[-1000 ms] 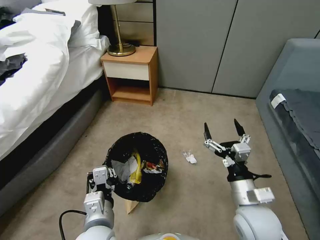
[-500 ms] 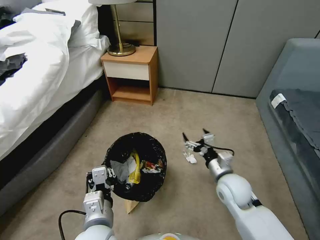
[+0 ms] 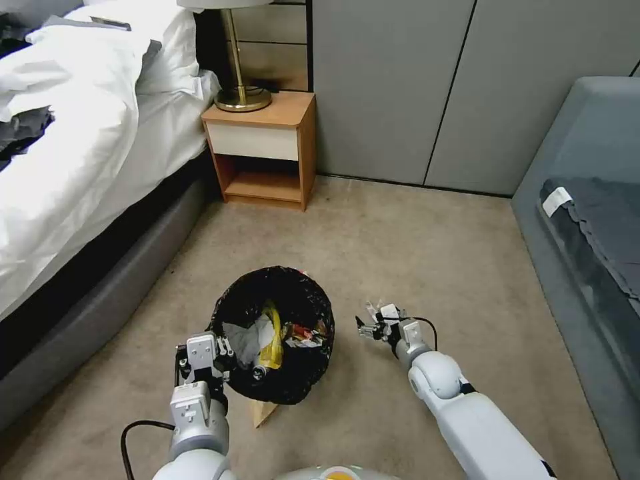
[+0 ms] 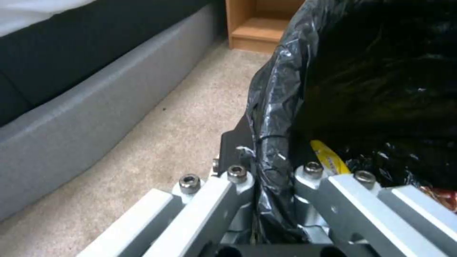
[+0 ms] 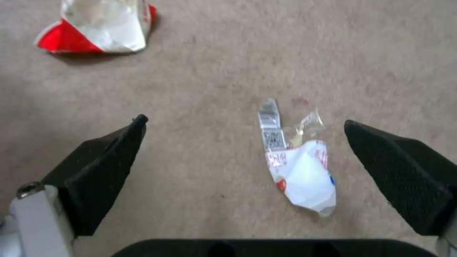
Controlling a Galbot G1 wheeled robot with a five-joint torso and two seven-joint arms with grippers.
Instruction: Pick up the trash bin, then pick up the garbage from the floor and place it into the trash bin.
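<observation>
While our left gripper (image 3: pixel 223 357) grips the trash bin (image 3: pixel 273 333) by its lined rim, our right gripper (image 3: pixel 371 325) hangs low over the carpet (image 3: pixel 427 253) just beside it, room open all around.

At the left wrist, our fingers (image 4: pixel 238 178) pinch the bag liner (image 4: pixel 274 107), the bed base (image 4: pixel 95 92) nearby.

At the right wrist, spread fingers (image 5: pixel 102 167) straddle a white wrapper (image 5: pixel 300 167); a red-and-white carton (image 5: pixel 102 26) lies farther off. We judge this the pickup step: lower, then close.

place: bedroom | evidence: bed (image 3: pixel 60 133) with white bedding, nightstand (image 3: pixel 263 150), brass lamp (image 3: pixel 240 67), carpet (image 3: pixel 400 233)
</observation>
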